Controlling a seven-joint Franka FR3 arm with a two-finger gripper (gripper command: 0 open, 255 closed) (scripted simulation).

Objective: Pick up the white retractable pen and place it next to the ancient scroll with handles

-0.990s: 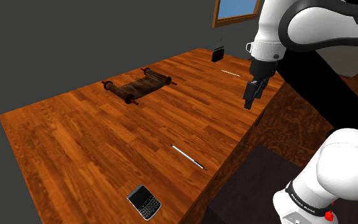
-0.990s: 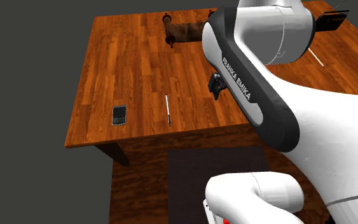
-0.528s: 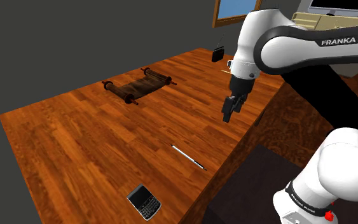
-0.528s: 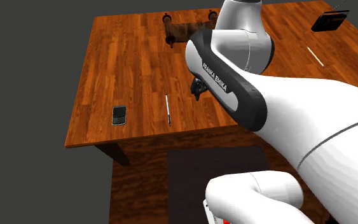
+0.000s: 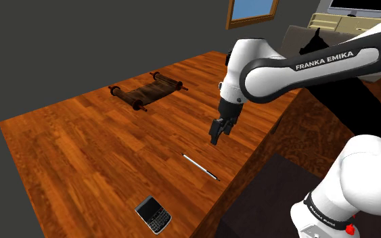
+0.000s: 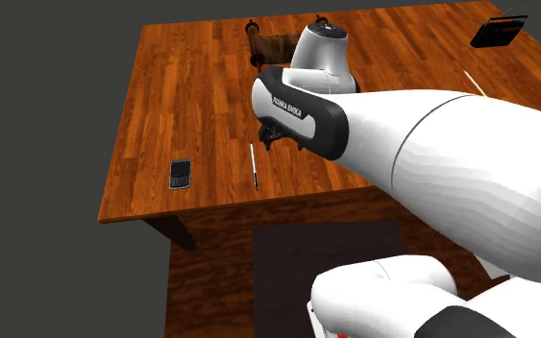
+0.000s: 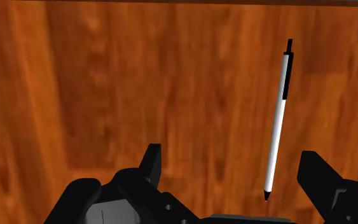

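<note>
Two fingers (image 7: 151, 167) of the gripper (image 7: 232, 159) stood spread above the pen (image 7: 278, 121), which lay untouched near the edge of the desk (image 5: 80, 149), seemingly lined up to straddle it.

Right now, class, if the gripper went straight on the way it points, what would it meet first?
The gripper would probably meet the wooden table first; the white pen lies off-centre between its open fingers.

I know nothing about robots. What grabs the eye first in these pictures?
A big white arm reaches over a wooden table, its black gripper open above a slim white pen near the edge. A dark scroll lies farther back, and a black phone sits by the near corner.
</note>
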